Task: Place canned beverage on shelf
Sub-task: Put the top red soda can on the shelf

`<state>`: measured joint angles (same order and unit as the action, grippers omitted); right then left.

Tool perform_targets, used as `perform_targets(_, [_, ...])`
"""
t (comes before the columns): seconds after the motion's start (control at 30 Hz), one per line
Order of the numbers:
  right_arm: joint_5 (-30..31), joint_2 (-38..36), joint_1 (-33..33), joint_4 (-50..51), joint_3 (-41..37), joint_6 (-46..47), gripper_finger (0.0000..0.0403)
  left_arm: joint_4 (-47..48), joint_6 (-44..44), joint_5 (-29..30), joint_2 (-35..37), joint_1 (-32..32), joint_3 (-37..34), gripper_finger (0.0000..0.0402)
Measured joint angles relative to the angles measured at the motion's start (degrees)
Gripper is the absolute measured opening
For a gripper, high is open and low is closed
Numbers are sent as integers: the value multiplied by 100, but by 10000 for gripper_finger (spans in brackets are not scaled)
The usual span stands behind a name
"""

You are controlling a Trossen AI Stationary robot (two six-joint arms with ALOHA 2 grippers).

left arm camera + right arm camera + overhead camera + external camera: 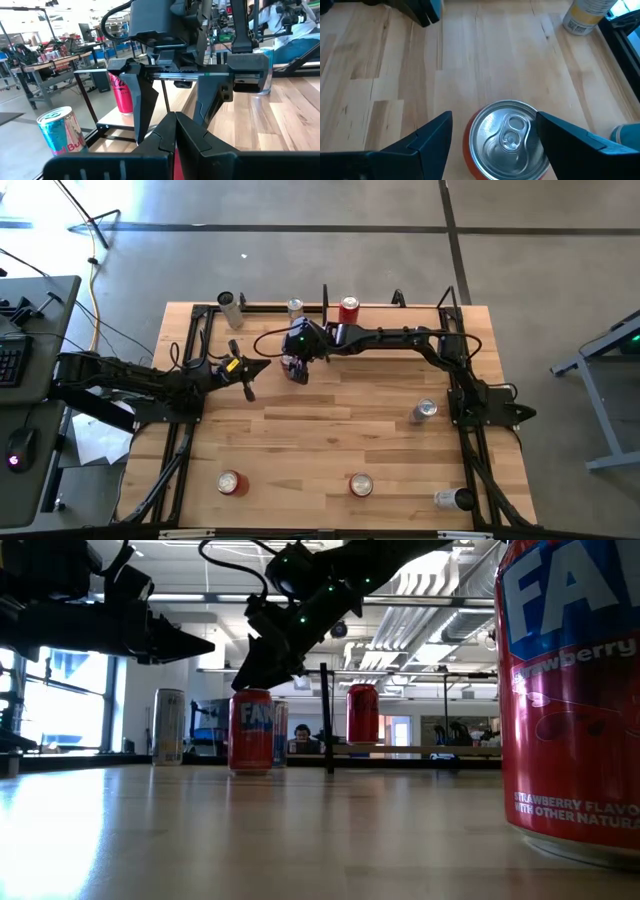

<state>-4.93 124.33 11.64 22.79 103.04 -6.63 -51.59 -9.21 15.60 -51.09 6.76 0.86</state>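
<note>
Fanta can (pixel 507 140) is standing upright on the tabletop (pixel 330 440) near the shelf (pixel 125 120), sitting between the spread fingers of the right gripper (pixel 492 132), while the left gripper (pixel 250 380), jaws clenched, is hovering nearby.

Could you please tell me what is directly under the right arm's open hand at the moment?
An upright red aluminium drink can with a silver pull-tab top stands on the pale wooden tabletop, between the fingers of the right hand. The can's lower body and its base are hidden from above.
</note>
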Motion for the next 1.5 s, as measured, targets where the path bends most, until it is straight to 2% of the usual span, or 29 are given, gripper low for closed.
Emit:
perform_targets(0.23, [61, 7, -40, 293, 280, 16, 273, -1, 0, 0, 0, 0, 0, 1])
perform_targets(0.4, [433, 4, -123, 1151, 924, -117, 270, 0, 0, 0, 0, 0, 0, 1])
perform_targets(0.5, [806, 4, -177, 1790, 1355, -134, 253, 0, 0, 0, 0, 0, 0, 1])
perform_targets(0.57, [1044, -5, -205, 2181, 1625, -232, 226, 2, 0, 0, 0, 0, 0, 1])
perform_targets(0.67, [1227, -9, -197, 2942, 1937, -496, 164, 21, 0, 0, 0, 0, 0, 1])
perform_targets(0.83, [1133, -11, -21, 3607, 2157, -729, 34, 22, 0, 0, 1, 1, 0, 1])
perform_targets(0.9, [915, -11, 64, 3715, 2157, -730, 10, 24, 0, 0, 0, 0, 0, 1])
perform_targets(0.97, [795, -15, 125, 3688, 2128, -571, 26, 24, 0, 1, 0, 2, 0, 1])
perform_targets(1.03, [825, -23, 146, 3596, 2060, -521, 59, 22, 0, 0, 0, 2, 0, 0])
perform_targets(1.3, [843, 216, 36, 3078, 2055, 131, 242, 30, -34, 0, 0, 1, 0, 0])
perform_targets(1.37, [751, 336, 25, 3113, 2055, 313, 277, 32, -35, 0, 2, 2, 2, 0])
perform_targets(1.5, [652, 553, 33, 3048, 2052, 374, 310, 67, -37, 0, 2, 2, 2, 0])
